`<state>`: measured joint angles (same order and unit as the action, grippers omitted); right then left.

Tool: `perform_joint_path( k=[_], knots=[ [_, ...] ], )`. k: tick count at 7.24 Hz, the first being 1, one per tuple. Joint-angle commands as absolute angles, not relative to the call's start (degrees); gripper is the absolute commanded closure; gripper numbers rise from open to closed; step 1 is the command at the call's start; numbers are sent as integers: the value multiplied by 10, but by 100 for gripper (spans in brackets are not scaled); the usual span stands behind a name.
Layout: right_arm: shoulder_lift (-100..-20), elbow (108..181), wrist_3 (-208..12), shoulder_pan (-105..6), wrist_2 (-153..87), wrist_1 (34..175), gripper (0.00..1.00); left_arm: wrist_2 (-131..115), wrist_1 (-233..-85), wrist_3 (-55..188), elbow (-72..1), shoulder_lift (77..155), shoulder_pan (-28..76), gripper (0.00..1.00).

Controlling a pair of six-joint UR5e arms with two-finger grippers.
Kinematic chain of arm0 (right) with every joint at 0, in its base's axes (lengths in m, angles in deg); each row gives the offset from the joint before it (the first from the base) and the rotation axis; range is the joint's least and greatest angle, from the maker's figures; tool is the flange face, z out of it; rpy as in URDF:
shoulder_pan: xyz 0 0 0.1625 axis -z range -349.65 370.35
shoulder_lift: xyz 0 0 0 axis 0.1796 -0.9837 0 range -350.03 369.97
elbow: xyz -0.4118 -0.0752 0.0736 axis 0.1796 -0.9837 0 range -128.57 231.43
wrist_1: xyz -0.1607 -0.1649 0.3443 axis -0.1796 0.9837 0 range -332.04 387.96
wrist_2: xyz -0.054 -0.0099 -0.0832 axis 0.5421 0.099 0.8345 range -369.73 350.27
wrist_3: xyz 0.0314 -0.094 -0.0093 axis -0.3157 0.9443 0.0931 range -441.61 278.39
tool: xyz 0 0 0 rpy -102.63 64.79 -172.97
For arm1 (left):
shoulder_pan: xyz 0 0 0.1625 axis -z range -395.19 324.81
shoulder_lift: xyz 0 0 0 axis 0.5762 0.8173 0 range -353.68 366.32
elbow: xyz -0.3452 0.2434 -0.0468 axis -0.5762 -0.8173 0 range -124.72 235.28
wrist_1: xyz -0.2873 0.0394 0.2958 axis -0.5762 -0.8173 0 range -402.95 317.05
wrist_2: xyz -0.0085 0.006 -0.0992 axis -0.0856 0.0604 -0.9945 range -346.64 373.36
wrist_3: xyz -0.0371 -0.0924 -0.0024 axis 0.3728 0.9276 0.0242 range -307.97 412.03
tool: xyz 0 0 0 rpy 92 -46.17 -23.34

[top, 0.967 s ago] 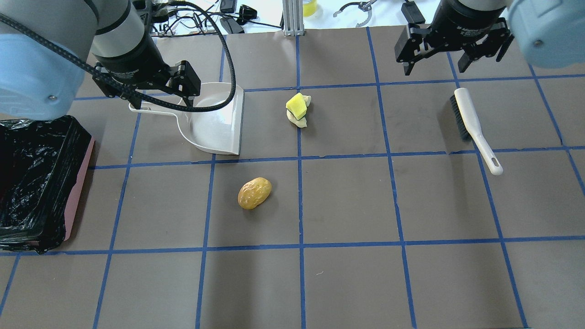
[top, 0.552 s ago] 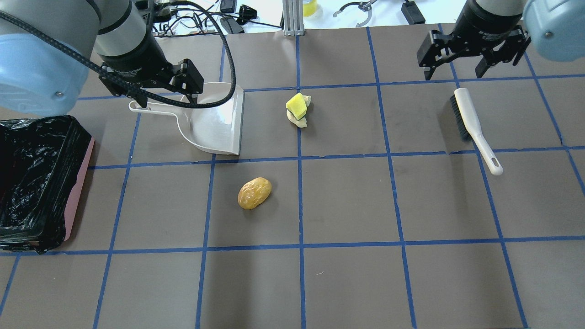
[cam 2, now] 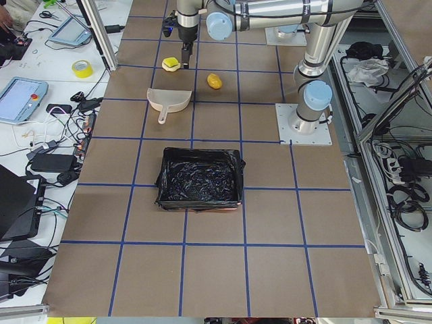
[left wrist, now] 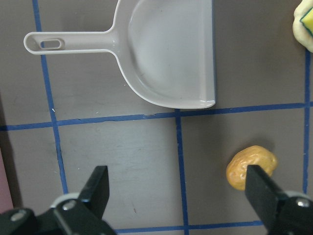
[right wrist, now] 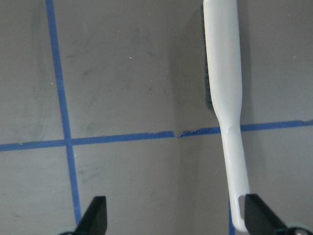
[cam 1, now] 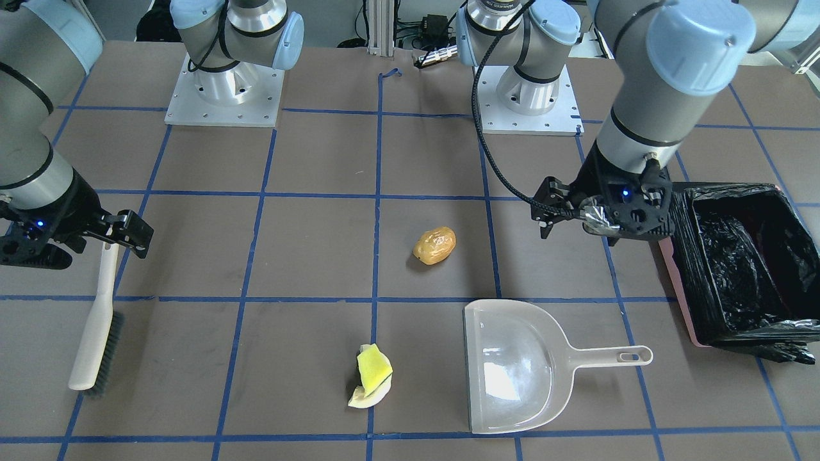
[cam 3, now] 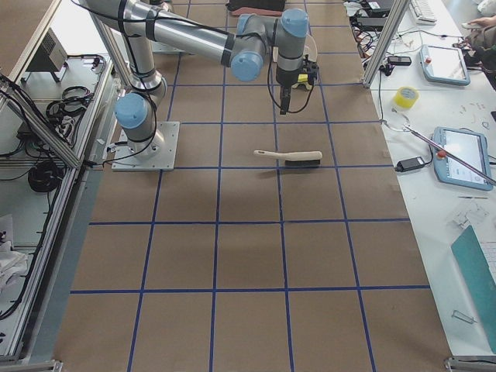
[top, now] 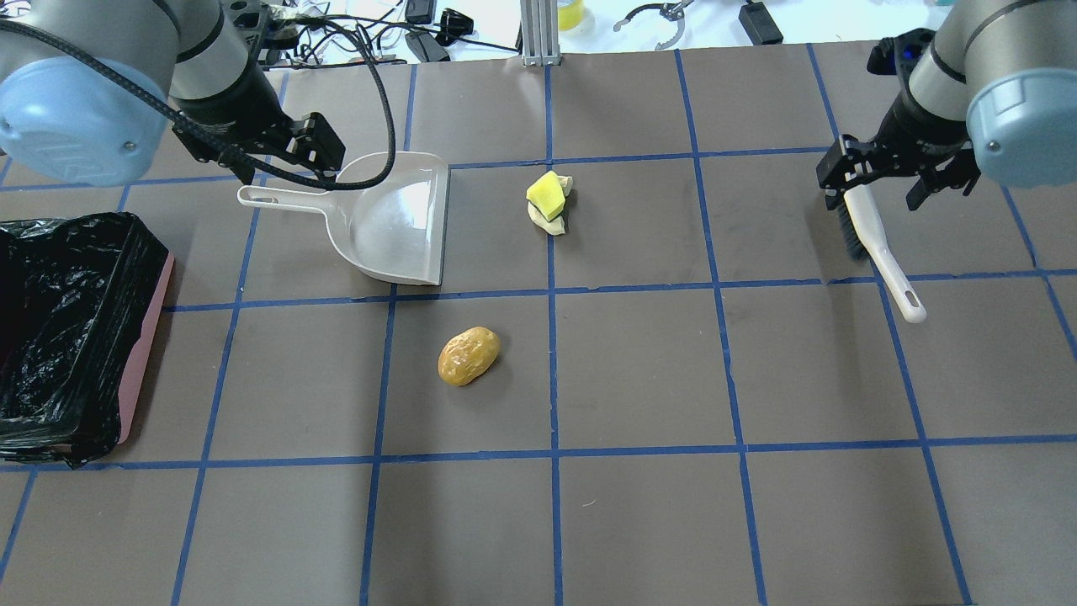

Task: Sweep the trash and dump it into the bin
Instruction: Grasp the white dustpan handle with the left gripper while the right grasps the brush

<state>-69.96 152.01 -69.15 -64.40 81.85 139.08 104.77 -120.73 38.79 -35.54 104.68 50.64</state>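
Note:
The golden-brown lump (top: 469,355) lies mid-table. The yellow-green sponge piece with its cream scrap (top: 548,202) lies further back, right of the beige dustpan (top: 391,220). The pink bin (top: 145,353) with its black bag stands at the left edge. A white brush (top: 875,240) lies at the right. My left gripper (top: 286,164) is open and empty, up above bare table on my side of the dustpan; the dustpan (left wrist: 171,54) and lump (left wrist: 251,167) show in the left wrist view. My right gripper (top: 875,185) is open and empty above the table beside the brush's handle.
Cables and tools (top: 404,34) lie beyond the table's far edge, beside an aluminium post (top: 538,34). The two arm bases (cam 1: 224,96) stand at the robot's side of the table. Blue tape lines grid the brown surface.
My left gripper moved lower and slightly further out. My right gripper moved right and lower, to over the table beside the brush's handle. Both stayed open; nothing on the table moved.

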Motion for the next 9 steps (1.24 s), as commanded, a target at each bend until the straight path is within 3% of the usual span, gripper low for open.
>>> perform_joint_path(
  k=[1, 5, 9],
  knots=[
    [-664, 1568, -621, -594, 822, 1484, 0, 1048, -1205, 279, -356, 1090, 480, 0],
    [-636, 1621, -538, -558, 822, 1545, 1, 1029, -1052, -124, -356, 1168, 471, 0],
    [-673, 1677, -509, -556, 822, 1601, 2, 1034, -1040, -430, -349, 1226, 444, 0]
  ],
)
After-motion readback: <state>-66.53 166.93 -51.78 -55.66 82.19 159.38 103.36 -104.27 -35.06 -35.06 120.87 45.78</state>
